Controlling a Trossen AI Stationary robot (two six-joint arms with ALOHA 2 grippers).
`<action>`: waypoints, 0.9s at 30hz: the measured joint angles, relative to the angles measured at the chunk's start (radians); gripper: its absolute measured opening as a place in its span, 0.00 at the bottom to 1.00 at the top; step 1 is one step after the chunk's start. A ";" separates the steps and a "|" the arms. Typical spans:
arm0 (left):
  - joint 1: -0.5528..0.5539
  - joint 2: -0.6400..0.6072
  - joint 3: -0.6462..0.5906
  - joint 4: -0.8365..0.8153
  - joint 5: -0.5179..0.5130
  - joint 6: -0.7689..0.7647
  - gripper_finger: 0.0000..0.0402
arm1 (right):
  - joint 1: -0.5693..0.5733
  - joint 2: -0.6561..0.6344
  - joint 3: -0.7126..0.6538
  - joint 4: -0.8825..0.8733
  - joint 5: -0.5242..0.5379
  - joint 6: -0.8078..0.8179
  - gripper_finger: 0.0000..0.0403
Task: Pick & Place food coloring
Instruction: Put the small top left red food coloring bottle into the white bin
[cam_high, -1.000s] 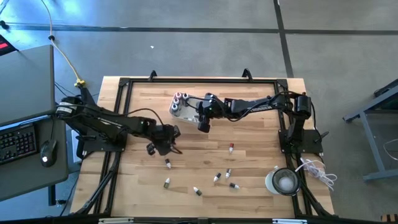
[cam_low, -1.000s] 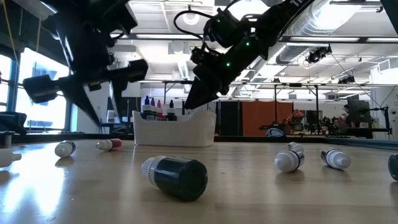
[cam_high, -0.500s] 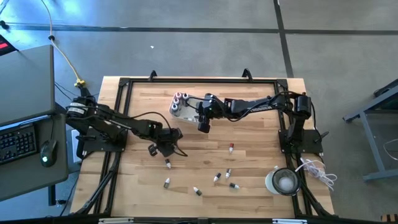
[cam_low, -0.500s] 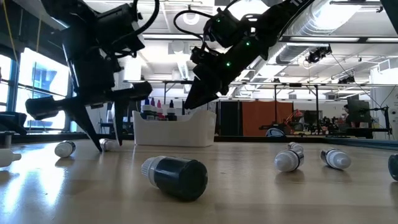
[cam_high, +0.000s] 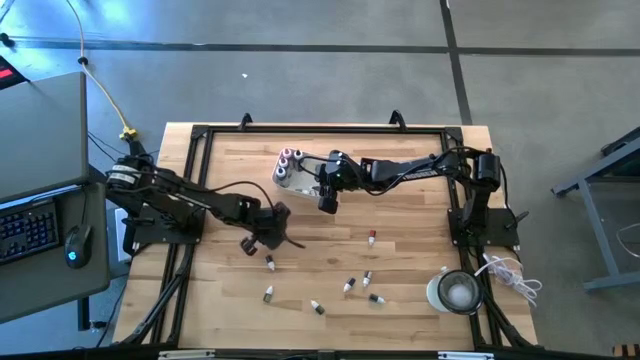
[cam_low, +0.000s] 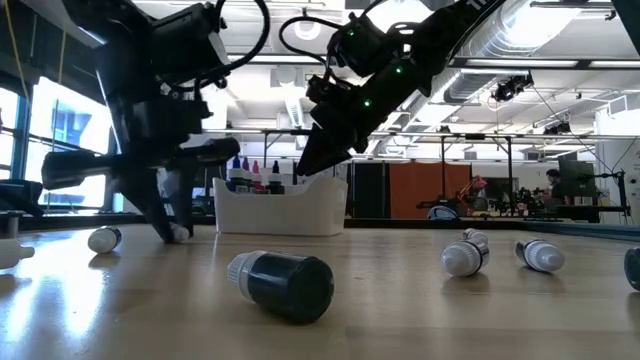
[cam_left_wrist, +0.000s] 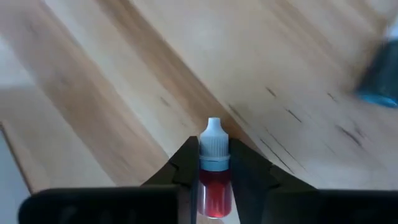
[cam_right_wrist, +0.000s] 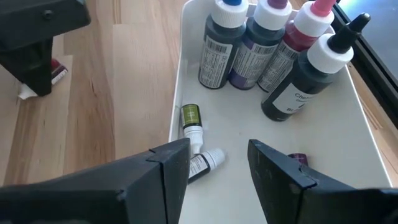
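My left gripper (cam_high: 268, 242) stands low over the table's left middle, shut on a small red food coloring bottle (cam_left_wrist: 213, 174) with a white pointed cap. My right gripper (cam_right_wrist: 217, 165) hangs open above the white tray (cam_high: 293, 172) at the far middle, touching nothing. In the tray stand several larger bottles (cam_right_wrist: 267, 50), and a few small dropper bottles (cam_right_wrist: 199, 158) lie on its floor. Several more small bottles (cam_high: 350, 286) lie on their sides on the wood toward the near edge. One dark bottle (cam_low: 285, 283) lies close to the low camera. My left gripper pinches the red bottle's body just below the cap (cam_left_wrist: 214, 182) between its two fingers (cam_left_wrist: 181, 167). The fingers slant steeply down from above and lie along the bottle, whose white cap (cam_left_wrist: 213, 134) sticks out past the fingertips. Its fingertips (cam_low: 170, 232) reach down to the tabletop.
A round clear container (cam_high: 455, 292) stands at the near right corner. A black frame (cam_high: 200, 135) runs around the wooden tabletop. Bare wood lies between my left gripper and the tray.
My left gripper has sunk to the tabletop, rolled about its own axis, and shut its fingers on the red bottle that lay there. The bottle remains on the table.
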 joint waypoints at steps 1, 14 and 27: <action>0.000 -0.006 -0.001 0.014 -0.010 -0.025 0.15 | 0.000 0.000 0.000 0.000 0.000 0.000 0.39; 0.078 -0.021 0.134 0.271 -0.317 -0.227 0.17 | 0.045 -0.276 0.000 -0.401 0.108 0.098 0.39; 0.364 0.059 0.134 0.450 -0.129 -0.476 0.24 | 0.263 -0.364 -0.251 -0.491 0.028 0.200 0.39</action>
